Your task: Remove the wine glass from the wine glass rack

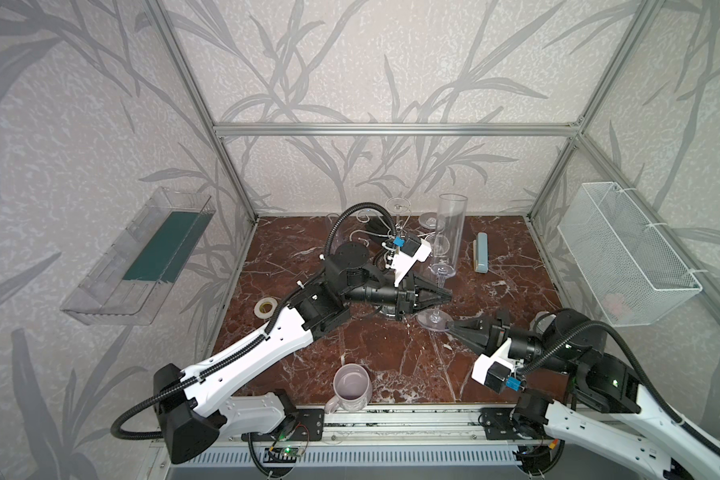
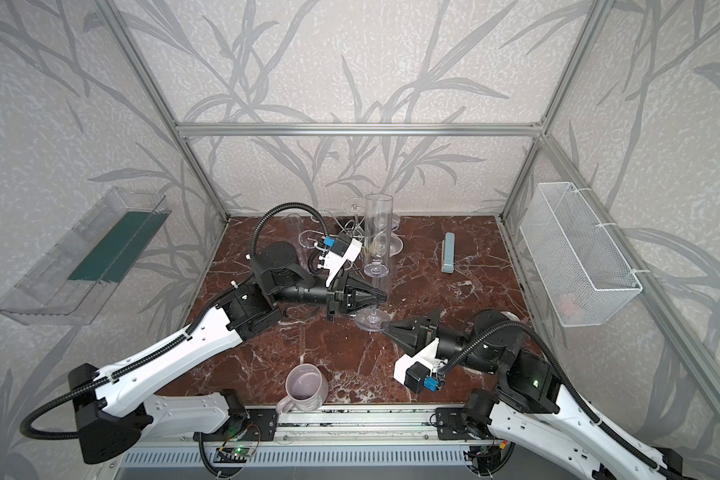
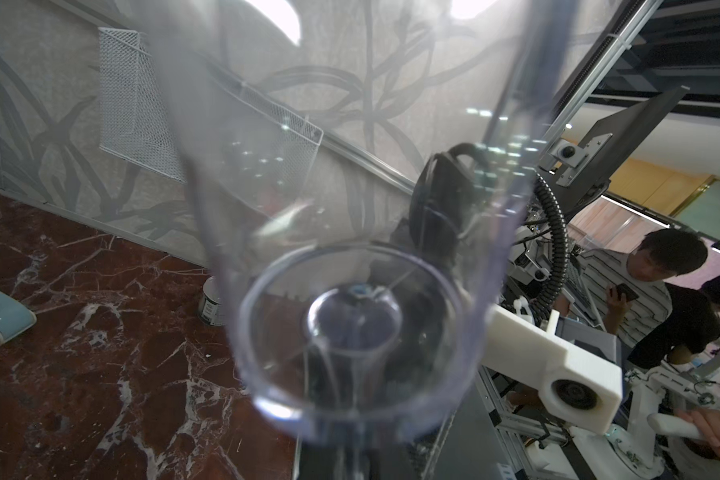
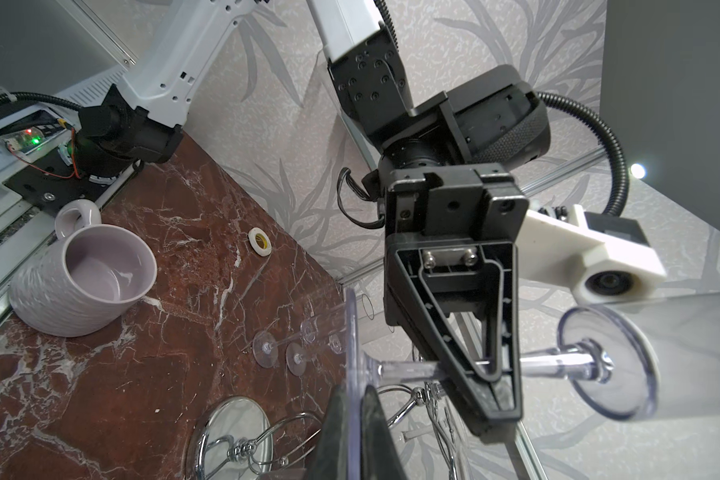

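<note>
Glass (image 1: 452, 232) is off the rack (image 4: 233, 451); it hangs in the air over the worktop (image 1: 391, 361), bowl uppermost and roughly upright, near the rack but not hung on any of its arms. Left end effector (image 1: 447, 294) is closed narrow on the stem (image 4: 408, 368); right end effector (image 1: 454, 326) is pinched on the rim of the foot (image 1: 431, 321); two grips on one glass.

We judge the step in hand to be a pass or a steadying before set-down. To do it well, one grip should let go before either arm travels; any twist between the two loads the thin stem; keep the bowl clear of the other glasses (image 1: 398, 203) on the rack; bare worktop near the mug (image 1: 352, 388) would take the foot.
</note>
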Controlling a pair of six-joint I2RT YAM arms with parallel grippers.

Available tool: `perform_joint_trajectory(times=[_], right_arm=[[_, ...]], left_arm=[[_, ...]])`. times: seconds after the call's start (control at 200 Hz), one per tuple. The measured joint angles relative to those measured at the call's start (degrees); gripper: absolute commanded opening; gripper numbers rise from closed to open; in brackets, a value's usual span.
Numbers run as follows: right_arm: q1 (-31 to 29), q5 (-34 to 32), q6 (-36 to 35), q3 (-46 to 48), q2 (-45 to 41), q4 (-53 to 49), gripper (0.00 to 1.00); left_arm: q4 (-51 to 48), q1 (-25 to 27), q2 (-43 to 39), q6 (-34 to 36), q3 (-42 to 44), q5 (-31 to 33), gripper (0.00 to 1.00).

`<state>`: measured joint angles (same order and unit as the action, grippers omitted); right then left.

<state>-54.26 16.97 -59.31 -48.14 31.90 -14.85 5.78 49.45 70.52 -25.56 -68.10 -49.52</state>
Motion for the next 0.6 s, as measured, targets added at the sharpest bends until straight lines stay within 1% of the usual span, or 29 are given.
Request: perform_joint_trajectory(times=[0.08,0.17,0.2,0.245,0.275,0.315,0.38,0.515,0.6], right_arm=[[-0.3,-0.3,-0.4,0.0,0.1,0.0,0.01],[-0.7,-0.5,-0.2,0.0,0.3,0.0,0.35],[-0.8,-0.4,-0.1,0.0,0.4,0.2,0.44],[-0.9,-0.3,0.8,0.1,0.5,0.4,0.54],[-0.9,-0.1,1.1,0.1,0.5,0.7,0.64],[-0.9,0.1,1.7,0.3,0.4,1.4,0.72],[-0.9,0.2,2.5,0.4,0.2,1.9,0.77],[-0.9,1.8,9.2,2.0,-1.6,7.2,0.81],[-0.9,2.2,15.0,1.6,-2.2,10.8,0.84]], left_arm=[[-0.3,0.0,0.0,0.1,0.0,0.1,0.00],[-0.3,0.0,0.0,0.3,0.0,0.3,0.00],[-0.4,0.1,0.0,0.5,0.0,0.4,0.00],[-0.6,0.2,0.0,1.0,0.0,1.2,0.00],[-0.8,0.3,-0.2,1.5,0.0,1.8,0.00],[-1.1,0.4,-0.4,1.9,0.0,2.7,0.00],[-1.1,0.4,-0.8,2.6,0.0,3.5,0.00],[-2.8,0.4,-4.0,6.7,0.9,9.7,0.00],[-3.8,0.4,-6.8,9.7,1.7,13.7,0.00]])
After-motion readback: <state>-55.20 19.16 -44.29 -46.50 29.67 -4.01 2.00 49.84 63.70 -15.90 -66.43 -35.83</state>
